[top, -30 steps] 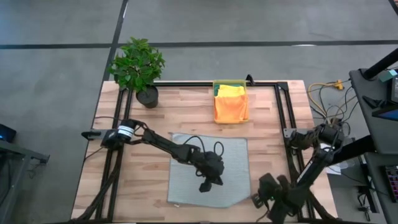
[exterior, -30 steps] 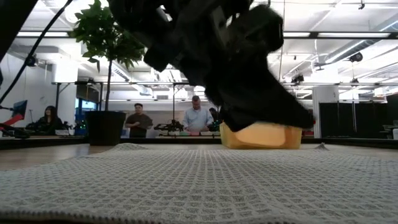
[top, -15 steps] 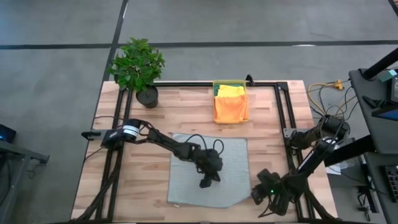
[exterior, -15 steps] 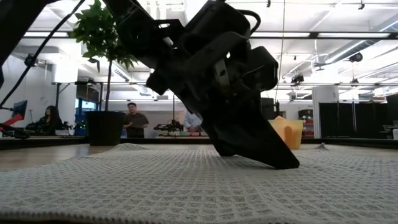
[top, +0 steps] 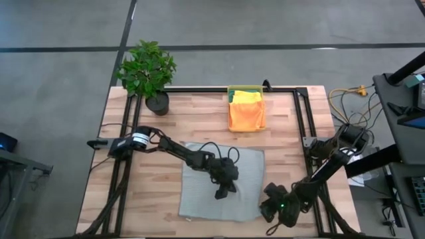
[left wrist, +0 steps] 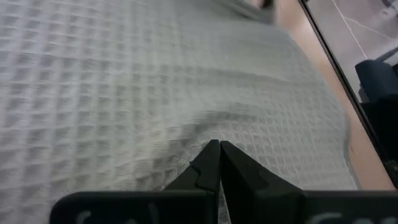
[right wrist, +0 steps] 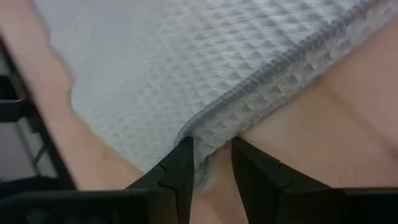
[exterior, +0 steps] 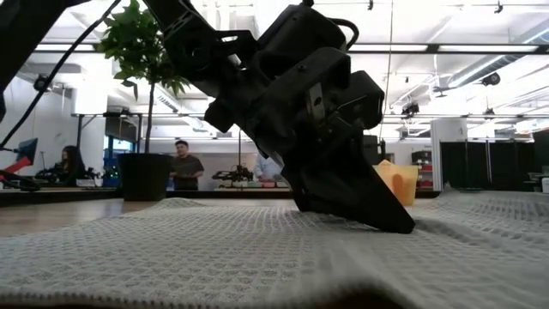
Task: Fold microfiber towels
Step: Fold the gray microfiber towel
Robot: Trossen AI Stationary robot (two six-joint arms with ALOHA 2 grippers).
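grey towel point(top: 212, 189): spread flat on the wooden table point(top: 153, 192), front-centre; waffle weave; its front-right corner is lifted off the board.
left gripper point(top: 221, 194): down on the middle of the grey towel, tips pressed into the cloth. Left wrist view shows the two fingers point(left wrist: 208, 167) closed together with a small ridge of fabric pinched up between them.
right gripper point(top: 272, 211): at the towel's front-right corner, low over the table. Right wrist view shows the fingers point(right wrist: 177, 171) slightly parted, straddling the hemmed edge of the towel; cloth sits between them but they are not clamped on it.
yellow bin point(top: 246, 89): back-centre of the table, against the black rail.
orange towel point(top: 246, 116): in the bin, at its front, well apart from the grey one.
yellow towel point(top: 247, 97): in the bin, above the orange one.
teal towel point(top: 232, 97): only a sliver shows at the bin's left side.
potted plant point(top: 147, 72): back-left corner of the table.
people point(exterior: 183, 166): in the room behind the table, low view only, far from the arms.
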